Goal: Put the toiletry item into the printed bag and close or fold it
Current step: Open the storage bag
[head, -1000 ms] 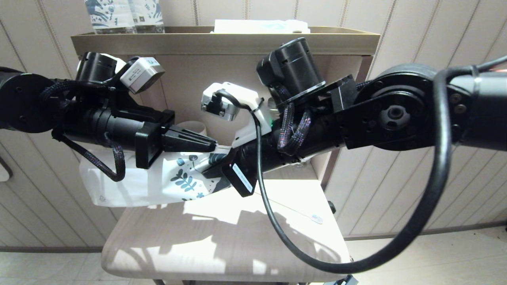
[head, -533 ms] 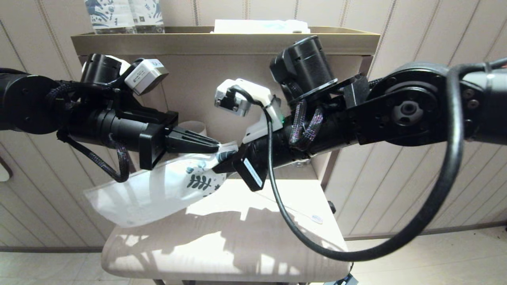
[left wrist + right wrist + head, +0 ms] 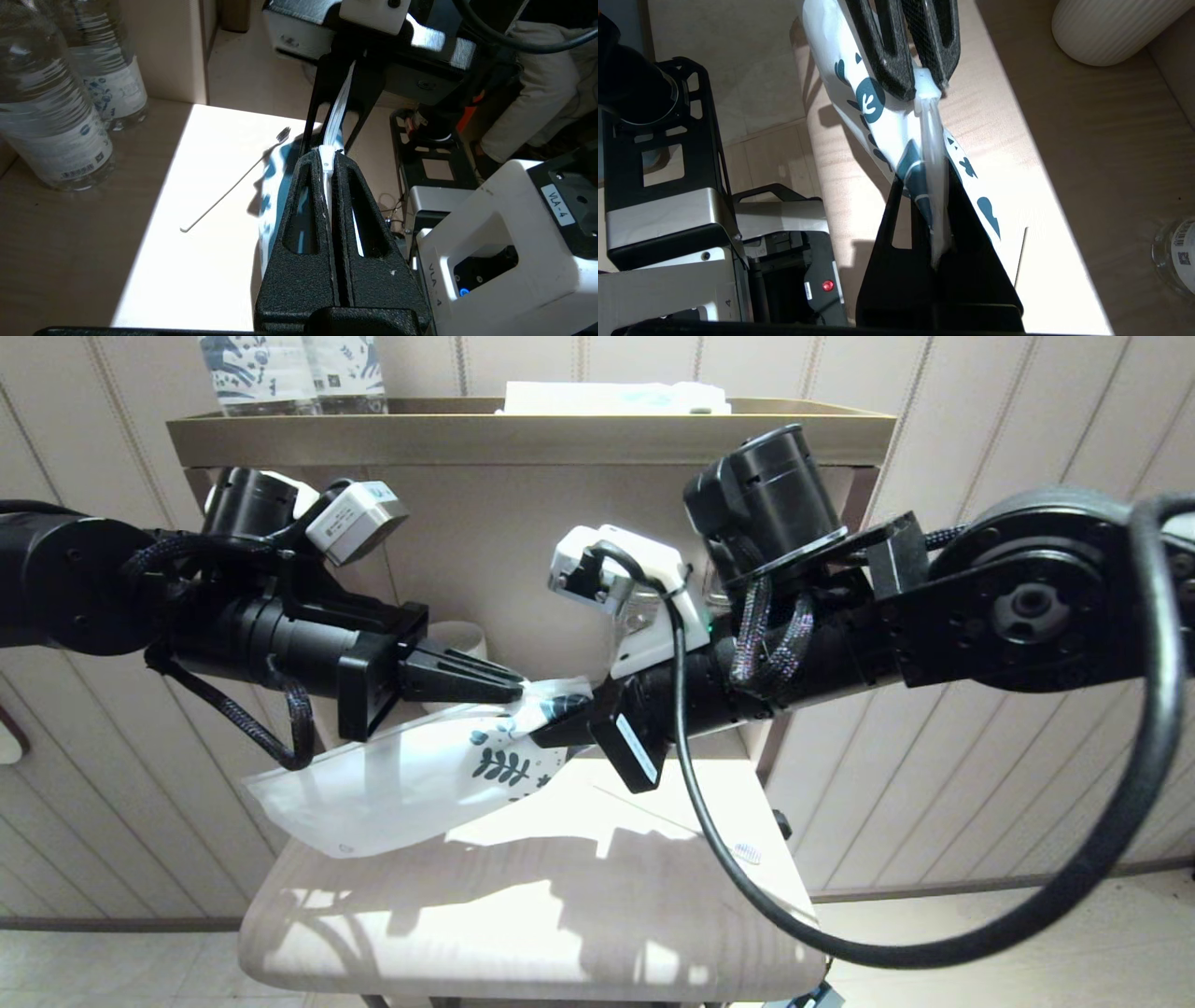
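Observation:
The printed bag (image 3: 392, 789), white with dark blue leaves at one end, hangs tilted above the table, held by its printed end. My left gripper (image 3: 515, 691) is shut on its top edge, pinching a white strip (image 3: 328, 158). My right gripper (image 3: 560, 733) faces it and is shut on the same edge, a little further along the strip (image 3: 927, 179). The pale toothbrush (image 3: 233, 186) lies loose on the sunlit tabletop; in the head view its bristled head (image 3: 747, 851) and thin handle show beside the right arm's cable. Nothing of it is inside the bag.
Two water bottles (image 3: 51, 107) stand at the back of the table (image 3: 523, 915). A white ribbed cup (image 3: 1106, 28) stands near the wall behind the grippers. Above is a raised shelf (image 3: 523, 429) carrying bottles (image 3: 280, 373) and a white box.
The right gripper has shifted to the right, the left one barely, with the bag between them. The bag has turned from hanging flat to slanting, its loose end swinging right. The toothbrush has not moved.

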Motion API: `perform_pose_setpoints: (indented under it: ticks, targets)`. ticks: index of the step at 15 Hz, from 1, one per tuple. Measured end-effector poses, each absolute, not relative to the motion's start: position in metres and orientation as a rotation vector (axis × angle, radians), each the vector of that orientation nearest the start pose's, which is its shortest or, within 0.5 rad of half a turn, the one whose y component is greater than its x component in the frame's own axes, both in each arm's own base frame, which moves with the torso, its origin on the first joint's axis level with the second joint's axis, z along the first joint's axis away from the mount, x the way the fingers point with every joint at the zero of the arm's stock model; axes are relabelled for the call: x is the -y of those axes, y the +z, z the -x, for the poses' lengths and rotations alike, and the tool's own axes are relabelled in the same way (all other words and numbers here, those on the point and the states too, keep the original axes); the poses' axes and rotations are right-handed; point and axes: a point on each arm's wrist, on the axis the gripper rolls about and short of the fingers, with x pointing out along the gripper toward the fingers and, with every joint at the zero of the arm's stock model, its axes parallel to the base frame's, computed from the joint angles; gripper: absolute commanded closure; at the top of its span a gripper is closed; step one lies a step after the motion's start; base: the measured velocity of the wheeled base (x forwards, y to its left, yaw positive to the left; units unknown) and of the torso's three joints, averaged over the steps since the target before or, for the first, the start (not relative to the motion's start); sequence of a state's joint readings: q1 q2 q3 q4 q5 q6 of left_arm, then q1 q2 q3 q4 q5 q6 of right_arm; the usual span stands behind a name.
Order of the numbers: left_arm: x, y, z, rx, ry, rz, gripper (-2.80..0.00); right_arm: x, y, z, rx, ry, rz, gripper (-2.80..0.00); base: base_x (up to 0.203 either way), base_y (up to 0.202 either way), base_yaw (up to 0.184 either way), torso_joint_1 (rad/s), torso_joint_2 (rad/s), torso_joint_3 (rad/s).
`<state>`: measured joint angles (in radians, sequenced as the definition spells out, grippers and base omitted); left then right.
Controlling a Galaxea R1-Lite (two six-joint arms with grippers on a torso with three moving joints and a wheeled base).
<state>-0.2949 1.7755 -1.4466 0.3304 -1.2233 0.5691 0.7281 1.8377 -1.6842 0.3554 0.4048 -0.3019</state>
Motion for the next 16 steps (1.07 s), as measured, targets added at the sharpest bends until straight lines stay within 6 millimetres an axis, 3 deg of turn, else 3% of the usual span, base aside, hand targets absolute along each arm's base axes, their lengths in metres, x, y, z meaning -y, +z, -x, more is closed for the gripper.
perform_pose_setpoints:
  ticks: [16]
  targets:
    - [0.114,0.252,-0.302,-0.219,-1.572,-0.119,0.00,-0.165,0.294,-0.231,-0.348,1.056,0.312,0.00,0.000,0.000,0.000,0.000,0.00,0.000]
